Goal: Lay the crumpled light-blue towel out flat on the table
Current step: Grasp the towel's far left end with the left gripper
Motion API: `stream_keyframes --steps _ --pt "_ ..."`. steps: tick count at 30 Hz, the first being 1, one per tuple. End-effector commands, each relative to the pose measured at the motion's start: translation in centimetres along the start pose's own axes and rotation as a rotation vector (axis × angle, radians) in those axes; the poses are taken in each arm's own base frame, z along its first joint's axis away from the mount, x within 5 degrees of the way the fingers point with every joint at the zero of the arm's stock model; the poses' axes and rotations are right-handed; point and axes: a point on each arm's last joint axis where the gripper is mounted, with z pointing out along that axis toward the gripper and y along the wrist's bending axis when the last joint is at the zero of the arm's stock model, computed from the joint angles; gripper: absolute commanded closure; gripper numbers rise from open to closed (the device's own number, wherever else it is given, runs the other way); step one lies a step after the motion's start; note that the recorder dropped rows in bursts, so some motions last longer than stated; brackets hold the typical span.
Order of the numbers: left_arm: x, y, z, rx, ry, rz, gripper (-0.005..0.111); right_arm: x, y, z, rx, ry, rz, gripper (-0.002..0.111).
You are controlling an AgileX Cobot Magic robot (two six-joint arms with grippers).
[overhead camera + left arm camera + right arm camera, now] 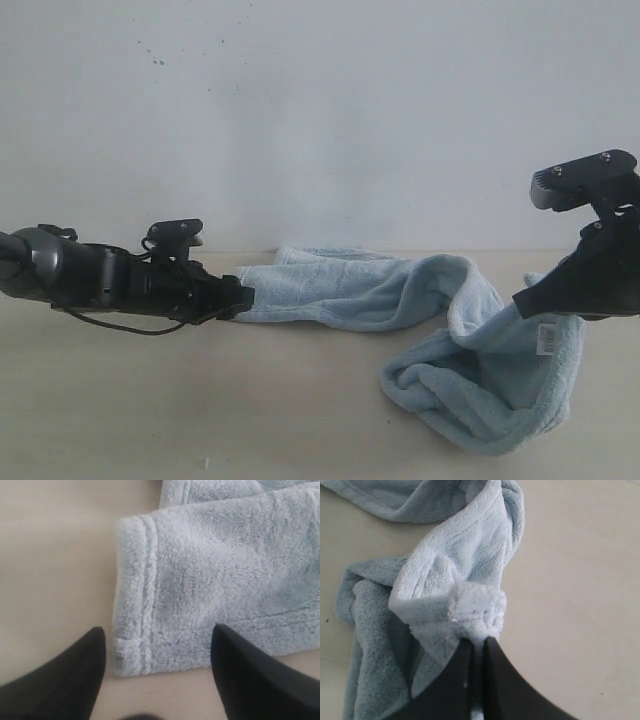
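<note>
Right gripper (476, 642) pinches towel (340, 290) corner, lifted off table (150, 400); left gripper (157, 642) part open, low at towel's opp. hemmed end, rest crumpled btwn.

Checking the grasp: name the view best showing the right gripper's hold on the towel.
Right wrist view: the right gripper is shut on a bunched towel corner, close up. The exterior view shows it sideways; the left wrist view only the towel's other hemmed end.
</note>
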Motion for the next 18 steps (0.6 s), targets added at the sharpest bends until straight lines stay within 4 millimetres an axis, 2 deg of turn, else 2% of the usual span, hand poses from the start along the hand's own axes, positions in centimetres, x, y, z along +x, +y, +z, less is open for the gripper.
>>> stream_keyframes --steps 1,10,12,14,18 --pt "-0.3 -0.3 0.0 -0.015 -0.007 0.033 0.048 -0.2 -0.2 -0.2 0.009 -0.026 0.002 0.107" --pt "1.4 0.1 1.9 0.008 0.029 0.017 0.048 -0.2 -0.2 -0.2 0.007 -0.027 0.005 0.107" --pt "1.4 0.2 2.0 0.003 0.028 0.017 0.053 -0.2 -0.2 -0.2 0.007 -0.027 0.005 0.107" --pt "1.4 0.2 2.0 0.002 0.029 0.026 0.065 -0.2 -0.2 -0.2 0.004 -0.028 0.013 0.107" --pt "1.4 0.1 2.0 0.013 0.028 0.043 0.102 -0.2 -0.2 -0.2 -0.001 -0.029 0.025 0.107"
